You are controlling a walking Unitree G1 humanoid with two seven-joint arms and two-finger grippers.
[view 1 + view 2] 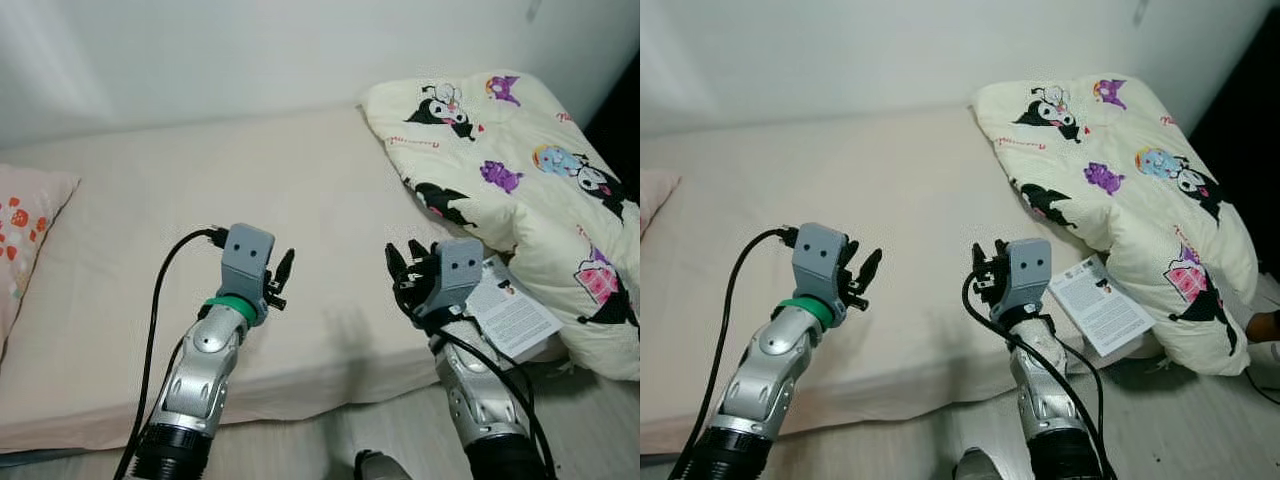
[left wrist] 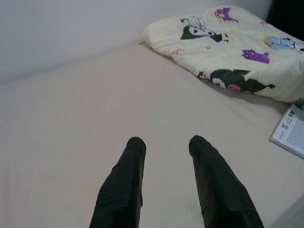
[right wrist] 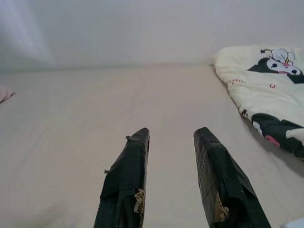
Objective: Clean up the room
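Both tools (image 1: 283, 275) (image 1: 408, 262) agape above bed (image 1: 200, 200), booklet (image 1: 510, 308) beside quilt (image 1: 520, 170)

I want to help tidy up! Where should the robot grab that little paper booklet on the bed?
Probably by the booklet's near edge, which overhangs the bed. It lies flat, so the right pincer, open beside it, could slip one finger underneath from the front.

The bed (image 1: 300, 200) wears smooth matt cream cloth. The quilt (image 1: 520, 180) is soft printed fabric, puffy and creased. The booklet (image 1: 512, 310) is smooth paper. The pillow (image 1: 25, 230) is matt patterned cloth. Both arms are shiny silver metal with matt grey plastic wrist housings and black fingers (image 2: 123, 185).
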